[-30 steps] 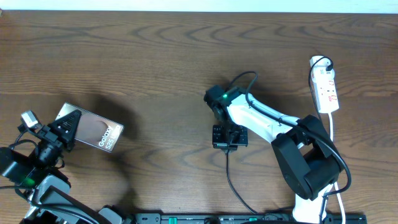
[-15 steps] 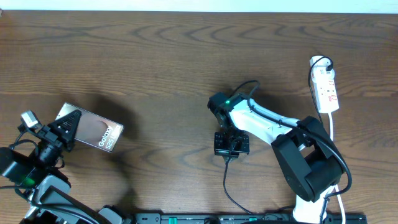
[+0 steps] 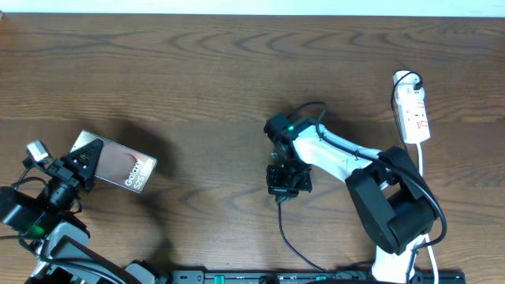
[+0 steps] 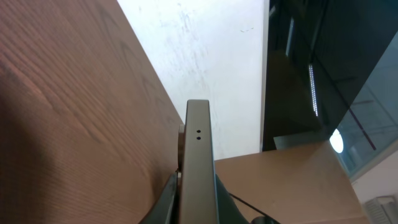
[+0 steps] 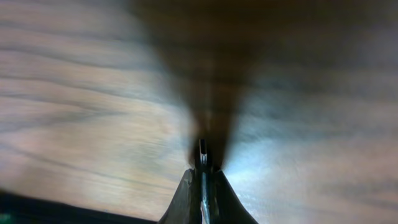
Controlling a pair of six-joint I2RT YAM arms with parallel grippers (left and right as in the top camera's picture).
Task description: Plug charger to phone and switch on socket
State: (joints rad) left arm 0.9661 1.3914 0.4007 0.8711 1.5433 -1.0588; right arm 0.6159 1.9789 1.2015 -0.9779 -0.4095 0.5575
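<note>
Near the middle of the desk, a little toward the front edge, the right gripper (image 3: 288, 180) is pinched tight on the charger (image 5: 202, 149). In the wrist view its plug tip pokes out just past the fingertips, over bare wood, though that shot is blurred. From there the thin black cable runs toward the front edge and bends right.

Over by the front left corner, the left gripper (image 3: 88, 158) is clamped on one end of the phone (image 3: 120, 167), a finger on each face. The lettered grey side faces up. Its long axis lies left to right, slanting slightly frontward, with the free end aimed at the middle of the desk.

The socket (image 3: 413, 110) lies by the right edge near the back corner, lengthwise front to back, well apart from both grippers.
</note>
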